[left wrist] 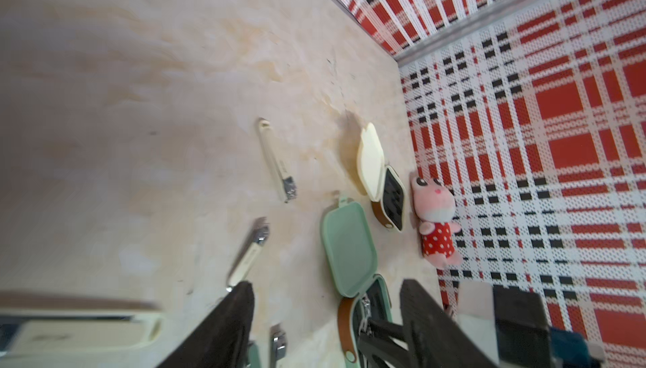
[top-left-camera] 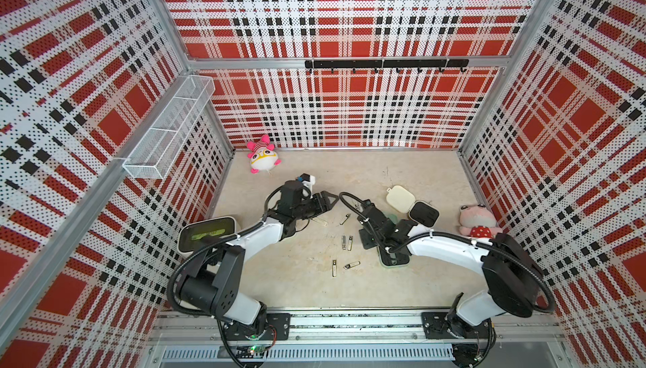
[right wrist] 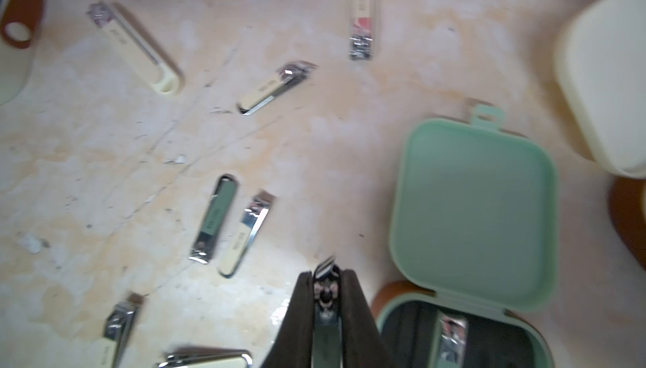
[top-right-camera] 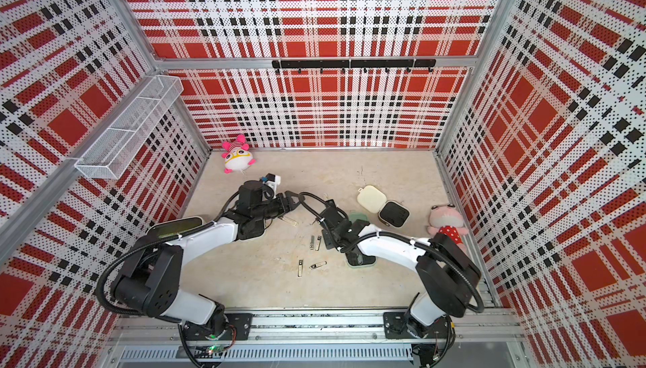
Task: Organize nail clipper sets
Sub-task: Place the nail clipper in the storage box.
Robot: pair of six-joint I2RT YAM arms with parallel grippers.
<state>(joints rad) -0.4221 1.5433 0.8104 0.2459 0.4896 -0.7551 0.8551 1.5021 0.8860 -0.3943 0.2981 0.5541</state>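
Table (top-left-camera: 297,286) clutter says the job is barely begun, by my reckoning. The left gripper (left wrist: 325,284) hangs released, its jaws apart with nothing between them. The right gripper (right wrist: 327,275) is clenched on a green-handled clipper (right wrist: 325,331), lifted just beside the mint green case (right wrist: 472,209). That case lies open, and its black tray (right wrist: 409,334) carries one silver tool (right wrist: 452,334). A cream case (top-left-camera: 400,198) lies open nearby, its tray apparently empty. About seven loose clippers (right wrist: 246,233) remain scattered on the table, waiting to be sorted into trays and the lids shut.
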